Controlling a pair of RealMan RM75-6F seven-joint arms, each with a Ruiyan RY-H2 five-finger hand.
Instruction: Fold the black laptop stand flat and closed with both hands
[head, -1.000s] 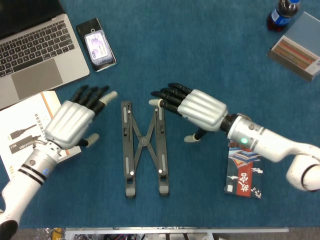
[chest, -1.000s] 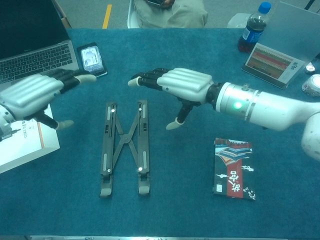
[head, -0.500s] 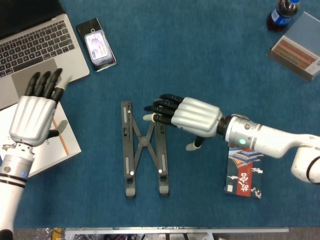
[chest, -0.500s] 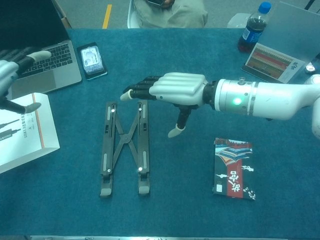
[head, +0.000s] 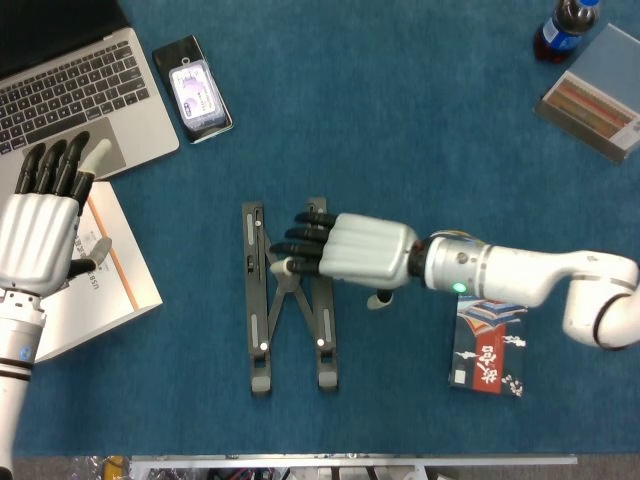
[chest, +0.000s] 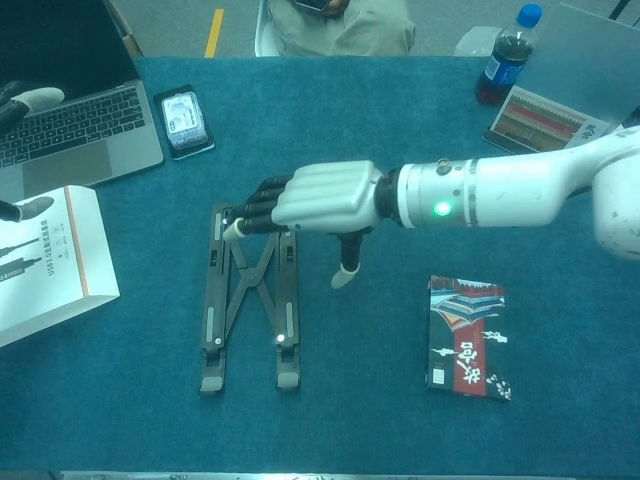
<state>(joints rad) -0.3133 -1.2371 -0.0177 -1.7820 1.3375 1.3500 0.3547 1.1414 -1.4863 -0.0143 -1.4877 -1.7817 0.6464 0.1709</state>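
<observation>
Right hand (head: 352, 248) open, fingers reaching over laptop stand (head: 262, 340) rails to squeeze them shut | left hand (head: 38, 235) open, hovering far left above white box (head: 105, 290) | stand lying spread on desk (head: 400, 130).

Right hand (head: 365, 249) palm-down, fingers (head: 300, 235) extended; left hand (head: 38, 233) open

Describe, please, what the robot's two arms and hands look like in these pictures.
Both hands, the right hand and left hand, have ribbed silver-white backs and black fingers with pale tips. The right arm is glossy white with a silver wrist cuff and a small green light; the left arm's wrist carries black bands.
</observation>
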